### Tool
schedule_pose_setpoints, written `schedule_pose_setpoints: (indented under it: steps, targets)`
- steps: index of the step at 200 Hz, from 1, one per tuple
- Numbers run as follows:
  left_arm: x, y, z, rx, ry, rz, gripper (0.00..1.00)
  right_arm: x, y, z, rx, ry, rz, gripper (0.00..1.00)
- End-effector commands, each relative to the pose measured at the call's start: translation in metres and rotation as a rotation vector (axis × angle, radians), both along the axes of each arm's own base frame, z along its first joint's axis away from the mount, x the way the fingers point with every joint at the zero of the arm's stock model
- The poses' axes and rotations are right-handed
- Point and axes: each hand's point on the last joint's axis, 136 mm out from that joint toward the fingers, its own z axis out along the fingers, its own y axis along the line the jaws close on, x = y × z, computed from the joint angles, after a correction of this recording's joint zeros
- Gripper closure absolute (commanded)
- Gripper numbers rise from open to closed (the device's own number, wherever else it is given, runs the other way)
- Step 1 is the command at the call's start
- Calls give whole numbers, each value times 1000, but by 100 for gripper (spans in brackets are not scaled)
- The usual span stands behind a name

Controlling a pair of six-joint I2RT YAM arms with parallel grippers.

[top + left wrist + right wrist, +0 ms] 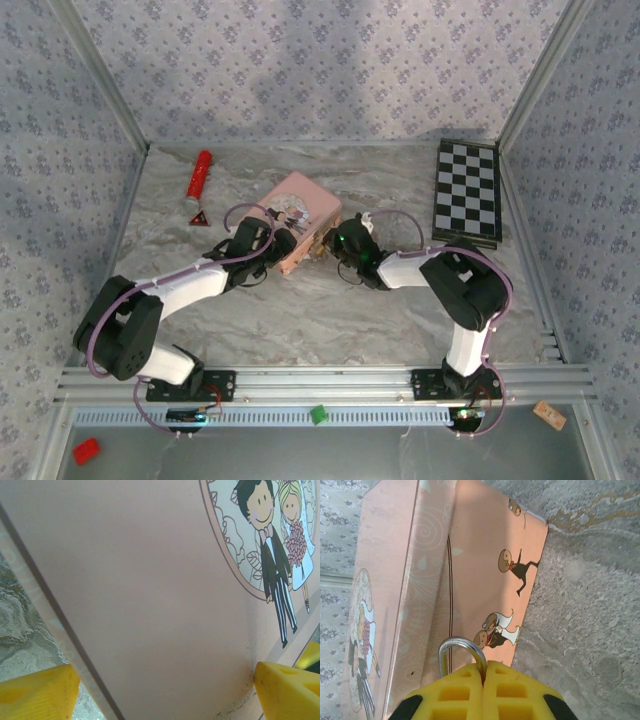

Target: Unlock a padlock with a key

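The pink tin with the cartoon couple lies at mid-table. My left gripper holds its near-left end. In the left wrist view the tin's lid spans the gap of the left gripper, and a yellow fingertip presses on each side. My right gripper sits by the tin's near-right side. The right gripper is shut on the padlock, whose silvery shackle sticks out above the pads. The brass body is hidden behind the fingers. The key is hidden.
A red cylinder and a small red triangle lie at the back left. A checkerboard lies at the back right. A green bit sits on the front rail, and red and tan bits lie in front of it.
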Motion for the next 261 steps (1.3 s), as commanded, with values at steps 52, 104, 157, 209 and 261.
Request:
schedule_pose_setpoints:
  steps: [52, 104, 157, 209, 261]
  targets:
    - [-1, 6, -10, 42, 21, 14, 10, 12, -24, 19, 16, -33, -69, 100]
    - [13, 23, -8, 134, 28, -44, 10, -5, -76, 37, -325, -54, 1, 100]
    - [25, 42, -14, 226, 50, -115, 10, -27, -138, 34, -669, 84, 202, 100]
    - [43, 40, -24, 230, 49, -198, 10, -30, -187, 24, -778, 200, 249, 100]
    - [63, 41, -24, 249, 54, -227, 12, -20, -210, 6, -871, 340, 298, 100]
